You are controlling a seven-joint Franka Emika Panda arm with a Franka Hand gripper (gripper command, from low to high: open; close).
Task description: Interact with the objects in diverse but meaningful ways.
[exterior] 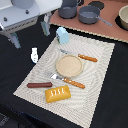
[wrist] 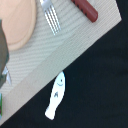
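— How is the pincer (exterior: 31, 27) seen?
— It is seen at the upper corner on the exterior view's left, raised above the dark counter (exterior: 107, 90). It is released; nothing is seen gripped in it.
— Where are the toys placed?
— A small white fish (exterior: 34, 54) is laid on the counter just below the pincer, right by the mat (exterior: 97, 65) edge. The pale blue carton (exterior: 62, 35) is stood upright near the pincer, at the mat's closest corner. The sausage (exterior: 39, 85) and the yellow loaf (exterior: 57, 93) are laid well away from the pincer, on the mat's lower half.
— And in the wrist view?
— The fish (wrist: 55, 95) is shown just off the mat (wrist: 65, 50), with the fork (wrist: 50, 17), the sausage (wrist: 86, 10) and the round plate (wrist: 17, 22) beyond it.
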